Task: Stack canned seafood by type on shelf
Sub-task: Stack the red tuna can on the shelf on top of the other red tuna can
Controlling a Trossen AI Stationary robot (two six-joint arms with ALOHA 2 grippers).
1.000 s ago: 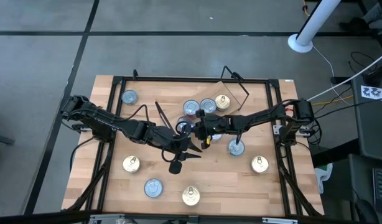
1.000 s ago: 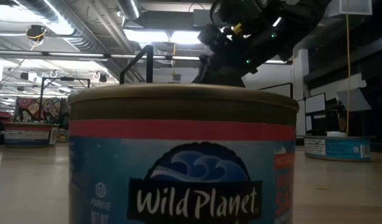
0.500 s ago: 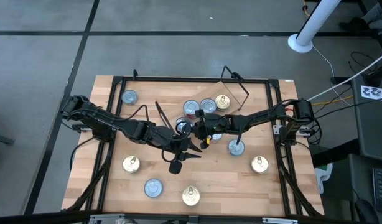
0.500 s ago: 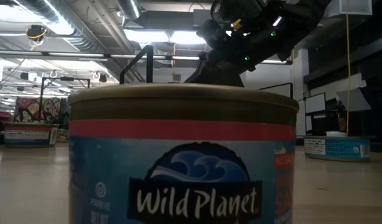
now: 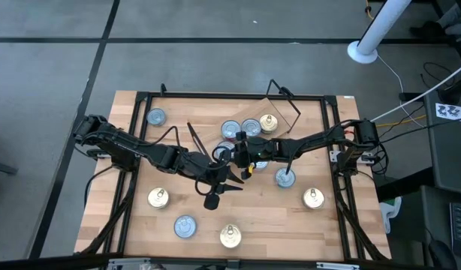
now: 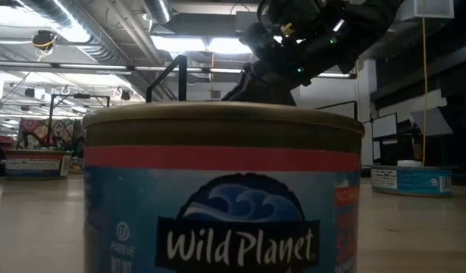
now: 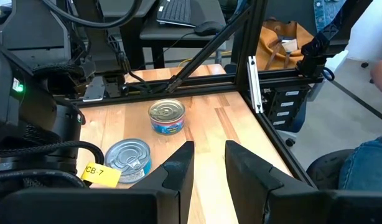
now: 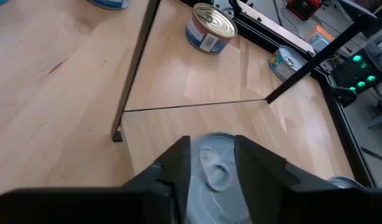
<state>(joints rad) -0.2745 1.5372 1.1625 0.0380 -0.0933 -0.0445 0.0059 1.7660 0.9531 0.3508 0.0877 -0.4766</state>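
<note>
At centre frame, the right hand [image 8: 211, 163] straddles a silver-topped round tin [image 8: 213, 169], fingers slightly parted. The left hand [image 7: 208, 163] hangs empty, fingers narrowly apart, above the wooden table [image 7: 222, 124].

The setting is a robotics laboratory or industrial workshop. Indicators:

- Exposed ventilation ducts [image 6: 73, 30] and strip lights [image 6: 195, 44] run across an open, unfinished ceiling.
- The wooden desk [image 5: 185, 199] is enclosed by a black metal frame [image 5: 230, 96] and stands on a grey concrete floor [image 5: 50, 60].
- Beyond the left claw [image 7: 206, 163], past the desk edge, a keyboard [image 7: 181, 9] lies on another work surface.
- Loose cables [image 5: 411, 112] trail beside the rig.
</note>
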